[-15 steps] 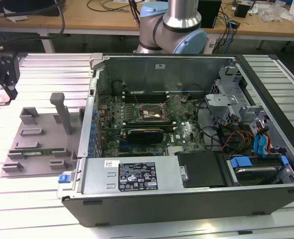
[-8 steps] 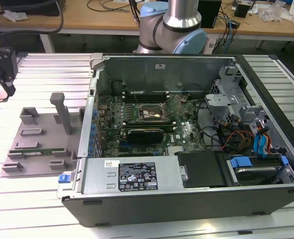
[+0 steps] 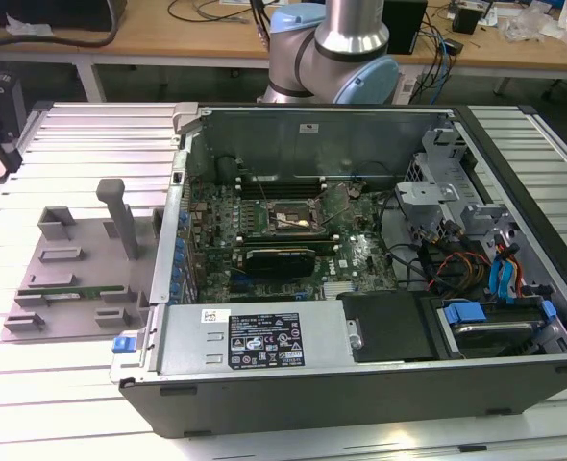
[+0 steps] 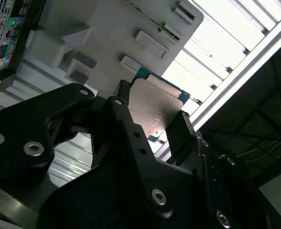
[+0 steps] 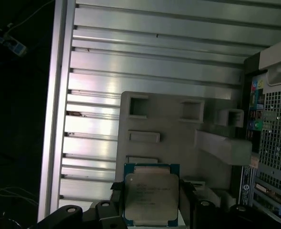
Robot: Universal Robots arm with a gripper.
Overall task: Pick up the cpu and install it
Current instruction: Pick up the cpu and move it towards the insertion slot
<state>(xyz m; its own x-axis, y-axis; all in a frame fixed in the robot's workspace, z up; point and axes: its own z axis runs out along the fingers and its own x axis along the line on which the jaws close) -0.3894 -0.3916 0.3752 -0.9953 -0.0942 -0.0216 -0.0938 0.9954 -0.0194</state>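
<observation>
Pick-up stage done, by the look of it, install not yet begun; claw (image 5: 151, 191) clenched on the cpu (image 5: 151, 202) by two opposite edges; held above the grey parts tray (image 3: 72, 259), at nine o'clock of the open case (image 3: 360, 408) in the exterior view; well apart from the socket (image 3: 291, 219); likely calls for a level carry and a square, gentle seating there.

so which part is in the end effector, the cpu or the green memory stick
The cpu: the square silvery chip clamped in the end effector in both wrist views. The long green memory stick lies on the grey tray.
</observation>
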